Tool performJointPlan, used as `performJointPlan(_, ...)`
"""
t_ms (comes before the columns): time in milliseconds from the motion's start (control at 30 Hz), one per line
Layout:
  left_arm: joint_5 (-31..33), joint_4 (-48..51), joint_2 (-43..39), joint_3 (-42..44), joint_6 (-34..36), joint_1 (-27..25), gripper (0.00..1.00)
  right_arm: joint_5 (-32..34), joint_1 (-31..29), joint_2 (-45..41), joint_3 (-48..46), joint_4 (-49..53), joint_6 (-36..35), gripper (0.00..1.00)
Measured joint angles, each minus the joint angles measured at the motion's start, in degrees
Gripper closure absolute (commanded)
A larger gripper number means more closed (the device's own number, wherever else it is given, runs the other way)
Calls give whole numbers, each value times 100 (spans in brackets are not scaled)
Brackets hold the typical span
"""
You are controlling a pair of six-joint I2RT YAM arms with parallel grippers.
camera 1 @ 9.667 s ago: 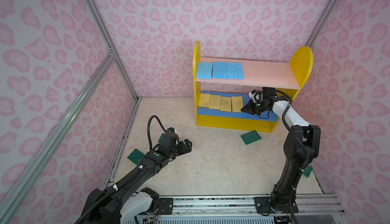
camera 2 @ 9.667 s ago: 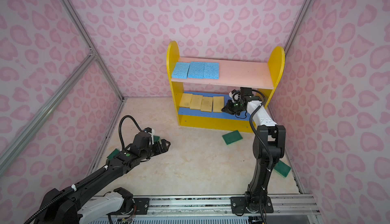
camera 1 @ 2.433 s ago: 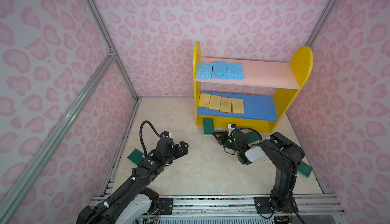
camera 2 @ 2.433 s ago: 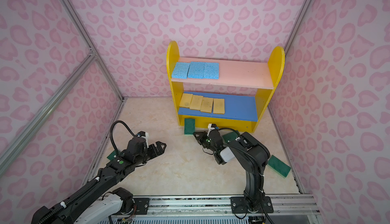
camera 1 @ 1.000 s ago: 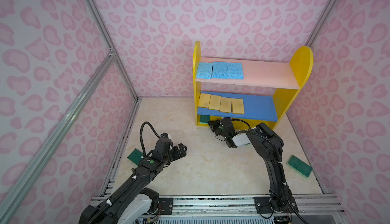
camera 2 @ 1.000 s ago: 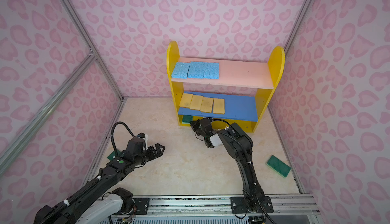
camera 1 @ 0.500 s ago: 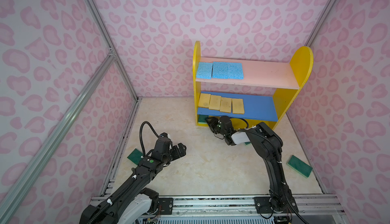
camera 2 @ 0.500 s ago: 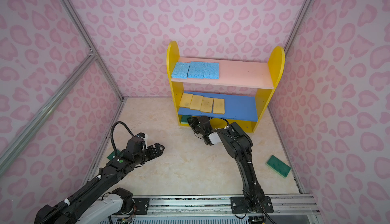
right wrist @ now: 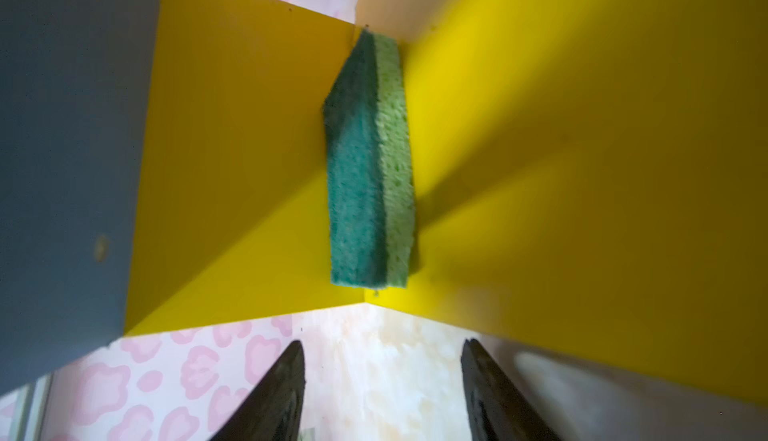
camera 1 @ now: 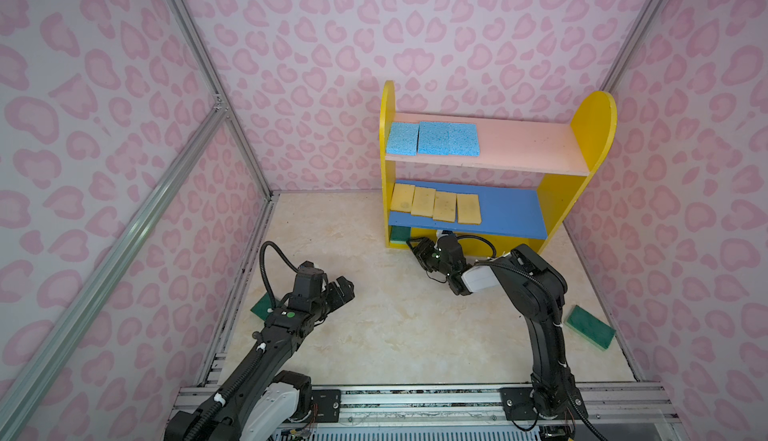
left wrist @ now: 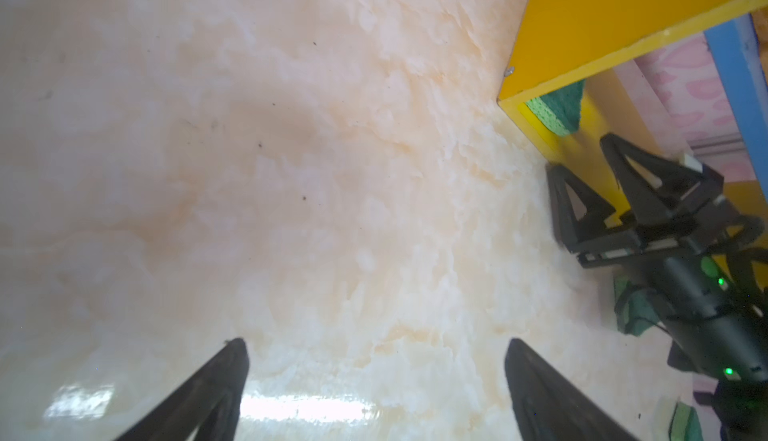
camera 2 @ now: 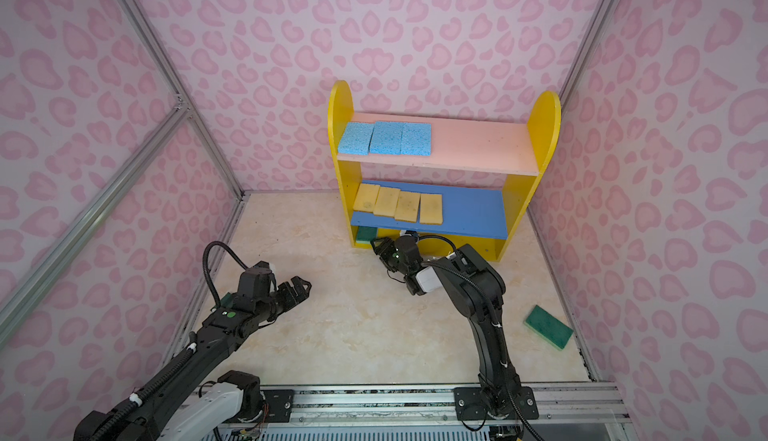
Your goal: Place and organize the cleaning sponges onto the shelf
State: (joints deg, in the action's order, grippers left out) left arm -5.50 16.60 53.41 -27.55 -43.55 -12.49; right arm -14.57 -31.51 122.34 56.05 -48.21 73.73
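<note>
Counting the shelf (camera 1: 594, 127): three blue sponges (camera 1: 432, 138) on pink, four yellow sponges (camera 1: 434, 206) on blue, one green sponge (right wrist: 365, 168) in the base's left corner — right claw (right wrist: 380, 347) open, empty, just before it. Left claw (left wrist: 374, 341) gapes over bare desk (camera 1: 374, 335). Second green sponge (camera 1: 259, 306) beside the left arm, third green sponge (left wrist: 631, 310) under the right arm, fourth green sponge (camera 1: 590, 326) far right.
</note>
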Motion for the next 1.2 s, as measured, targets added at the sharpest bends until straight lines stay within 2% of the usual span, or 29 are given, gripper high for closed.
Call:
performJointPlan(167, 170, 238, -48, 0, -155, 533, 3, 28, -48, -306, -382, 11, -118, 49)
performJointPlan(300, 389, 573, -107, -131, -293, 994, 3, -63, -243, -542, -529, 85, -267, 46)
performJointPlan(567, 1327, 1690, 76, -909, -549, 1947, 2, -348, -575, -1043, -579, 573, -776, 41)
performJointPlan(733, 1322, 2103, 361, -887, -588, 2949, 3, -525, -511, -1274, -802, 721, -918, 42)
performJointPlan(833, 1266, 2214, 697, -863, -586, 3338, 3, -623, -481, -1486, -903, 813, -1016, 42)
performJointPlan(1000, 1257, 2221, 1211, -866, -562, 3493, 3, -756, -483, -1840, -1058, 938, -1165, 42)
performJointPlan(1200, 1259, 2131, 1427, -866, -529, 3539, 3, -791, -439, -2046, -1180, 1056, -1196, 43)
